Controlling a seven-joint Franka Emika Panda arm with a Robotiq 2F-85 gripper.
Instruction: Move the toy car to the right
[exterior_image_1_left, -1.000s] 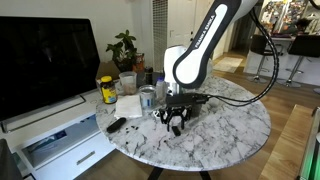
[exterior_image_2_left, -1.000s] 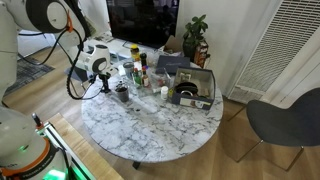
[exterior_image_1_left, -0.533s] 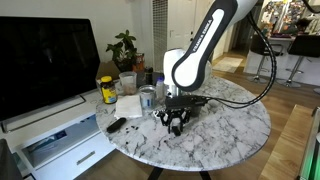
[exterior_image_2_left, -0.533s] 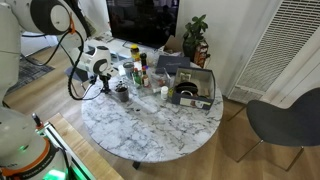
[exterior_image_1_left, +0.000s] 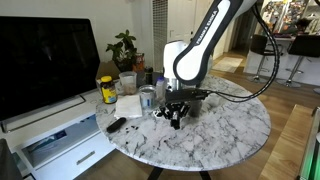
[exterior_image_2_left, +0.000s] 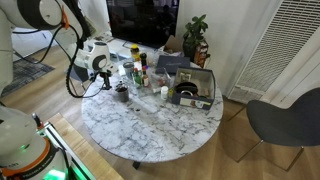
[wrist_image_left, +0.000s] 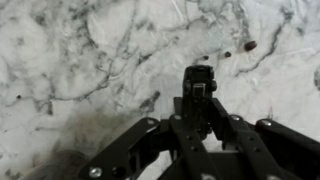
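The toy car (wrist_image_left: 197, 82) is small and dark, and in the wrist view it sits upright between my fingers over the white marble table (wrist_image_left: 70, 60). My gripper (wrist_image_left: 197, 100) is shut on it, the fingers pressing both its sides. In both exterior views the gripper (exterior_image_1_left: 177, 113) (exterior_image_2_left: 107, 86) hangs just above the tabletop near the cluster of jars, and the car itself is barely distinguishable there.
Close beside the gripper stand a metal can (exterior_image_1_left: 148, 97), a white cloth (exterior_image_1_left: 128, 106), a yellow-lidded jar (exterior_image_1_left: 107, 90) and a black remote (exterior_image_1_left: 116, 125). Bottles (exterior_image_2_left: 142, 68) and a black tray (exterior_image_2_left: 192, 88) occupy the far side. Bare marble (exterior_image_1_left: 230, 125) stretches away from the clutter.
The jaws have closed from open onto the toy car, and the gripper has risen slightly above the table.
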